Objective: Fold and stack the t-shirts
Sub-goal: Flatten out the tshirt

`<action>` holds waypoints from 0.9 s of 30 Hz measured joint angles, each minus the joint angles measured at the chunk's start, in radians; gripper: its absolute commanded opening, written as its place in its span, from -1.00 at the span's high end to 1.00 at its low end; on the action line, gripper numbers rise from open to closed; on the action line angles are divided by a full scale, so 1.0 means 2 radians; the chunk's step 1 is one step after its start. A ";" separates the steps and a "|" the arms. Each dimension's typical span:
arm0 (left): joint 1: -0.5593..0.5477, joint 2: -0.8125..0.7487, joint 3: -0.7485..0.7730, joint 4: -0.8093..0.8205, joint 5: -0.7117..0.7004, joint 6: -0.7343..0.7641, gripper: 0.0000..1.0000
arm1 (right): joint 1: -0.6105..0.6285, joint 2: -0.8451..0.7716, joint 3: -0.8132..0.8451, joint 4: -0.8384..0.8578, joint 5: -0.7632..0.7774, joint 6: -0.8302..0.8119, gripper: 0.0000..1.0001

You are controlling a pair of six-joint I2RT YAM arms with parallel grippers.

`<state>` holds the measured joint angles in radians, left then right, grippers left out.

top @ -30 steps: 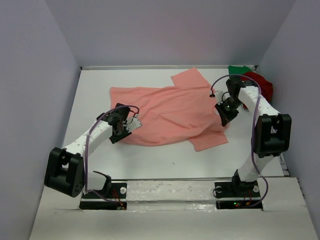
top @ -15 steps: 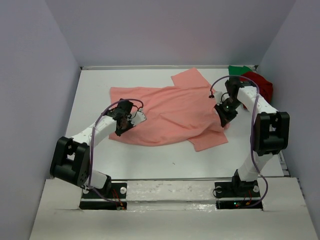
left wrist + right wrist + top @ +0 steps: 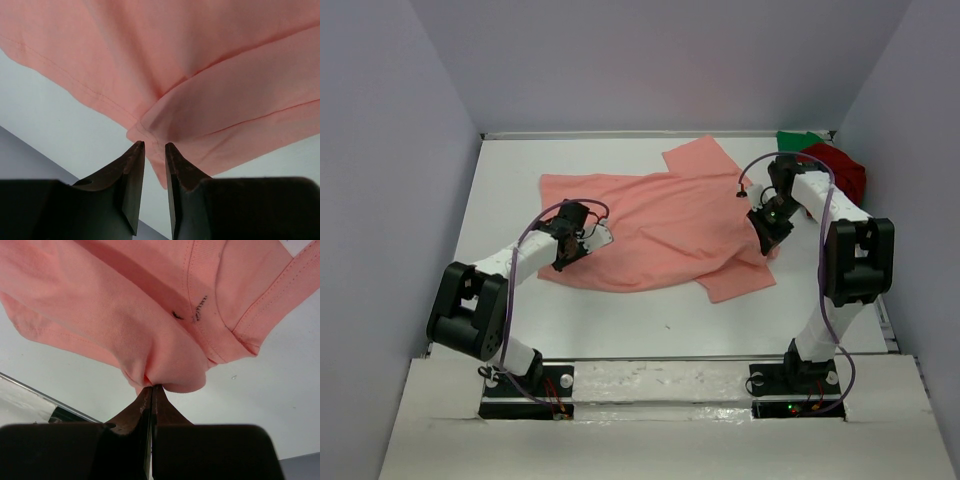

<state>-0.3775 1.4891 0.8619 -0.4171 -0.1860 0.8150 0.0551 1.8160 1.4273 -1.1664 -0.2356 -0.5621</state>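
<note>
White worktop point(image 3: 500, 200), and the salmon-pink t-shirt point(image 3: 670, 220) sprawls rumpled across its middle, one sleeve reaching toward the far edge. The dark red t-shirt point(image 3: 845, 172) is bunched in the far right corner, with the green t-shirt point(image 3: 798, 140) touching it behind. Right gripper point(image 3: 151, 388): jaws clamped tight on a pinch of salmon cloth. Left gripper point(image 3: 152, 146): jaws narrow, a slit showing, tips at a hem fold. Nipped or not, can't tell.
</note>
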 measured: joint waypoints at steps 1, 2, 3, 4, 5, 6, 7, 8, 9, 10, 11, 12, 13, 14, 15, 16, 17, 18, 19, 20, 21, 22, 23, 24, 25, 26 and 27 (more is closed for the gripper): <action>0.000 0.000 -0.002 0.002 -0.002 0.001 0.29 | 0.000 0.002 0.001 0.000 0.000 0.001 1.00; 0.002 0.000 -0.003 0.001 -0.004 0.003 0.29 | 0.000 0.003 0.002 0.000 0.000 0.001 1.00; 0.003 0.000 -0.004 0.003 -0.006 0.004 0.29 | 0.000 0.004 0.002 0.000 0.000 0.001 1.00; 0.005 0.000 -0.006 0.005 -0.007 0.006 0.29 | 0.000 0.004 0.002 0.000 0.000 0.001 1.00; 0.007 0.000 -0.006 0.005 -0.008 0.007 0.29 | 0.000 0.005 0.002 0.000 0.000 0.001 1.00; 0.009 0.001 -0.007 0.005 -0.009 0.008 0.29 | 0.000 0.005 0.002 0.000 0.000 0.001 1.00; 0.011 0.001 -0.007 0.005 -0.009 0.009 0.29 | 0.000 0.005 0.002 0.000 0.000 0.001 1.00; 0.013 0.001 -0.008 0.005 -0.009 0.009 0.29 | 0.000 0.005 0.002 0.000 0.000 0.001 1.00; 0.016 0.001 -0.008 0.005 -0.009 0.010 0.29 | 0.000 0.005 0.002 0.000 0.000 0.001 1.00; 0.017 0.001 -0.008 0.004 -0.008 0.010 0.30 | 0.000 0.005 0.002 0.000 0.001 0.001 1.00; 0.019 0.001 -0.008 0.004 -0.008 0.011 0.30 | 0.000 0.005 0.002 0.000 0.001 0.001 1.00; 0.020 0.001 -0.008 0.004 -0.008 0.011 0.30 | 0.000 0.005 0.002 0.000 0.002 0.001 1.00; 0.021 0.002 -0.008 0.004 -0.008 0.011 0.30 | 0.000 0.005 0.002 0.000 0.002 0.001 1.00; 0.021 0.003 -0.008 0.004 -0.008 0.011 0.30 | 0.000 0.005 0.002 0.000 0.003 0.001 1.00; 0.021 0.004 -0.008 0.004 -0.007 0.011 0.30 | 0.000 0.005 0.002 0.000 0.004 0.001 1.00; 0.021 0.006 -0.008 0.003 -0.007 0.011 0.30 | 0.000 0.005 0.002 0.000 0.004 0.002 1.00; 0.021 0.008 -0.008 0.003 -0.005 0.011 0.30 | 0.000 0.005 0.002 0.000 0.004 0.002 1.00; 0.021 0.009 -0.008 0.003 -0.004 0.011 0.29 | 0.000 0.005 0.002 0.000 0.005 0.003 1.00; 0.021 0.010 -0.008 0.002 -0.002 0.011 0.29 | 0.000 0.005 0.002 0.000 0.005 0.003 1.00; 0.022 0.010 -0.008 0.001 -0.001 0.011 0.28 | 0.000 0.006 0.002 0.000 0.006 0.003 1.00; 0.022 0.010 -0.008 0.001 0.000 0.011 0.27 | 0.000 0.006 0.002 0.000 0.006 0.003 1.00; 0.022 0.011 -0.008 0.001 0.001 0.011 0.26 | 0.000 0.006 0.002 0.000 0.006 0.003 1.00; 0.022 0.011 -0.008 0.001 0.001 0.011 0.25 | 0.000 0.006 0.002 0.000 0.006 0.003 1.00; 0.022 0.012 -0.008 0.000 0.002 0.011 0.24 | 0.000 0.006 0.002 0.000 0.007 0.003 1.00; 0.022 0.013 -0.008 -0.001 0.002 0.011 0.24 | 0.000 0.006 0.002 0.000 0.008 0.003 1.00; 0.022 0.014 -0.008 -0.001 0.002 0.011 0.24 | 0.000 0.006 0.002 0.000 0.009 0.003 1.00; 0.022 0.016 -0.008 -0.002 0.002 0.011 0.24 | 0.000 0.006 0.002 0.001 0.009 0.003 1.00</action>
<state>-0.3336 1.5211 0.8455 -0.4213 -0.1814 0.8364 0.0551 1.8278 1.4319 -1.1652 -0.2169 -0.5564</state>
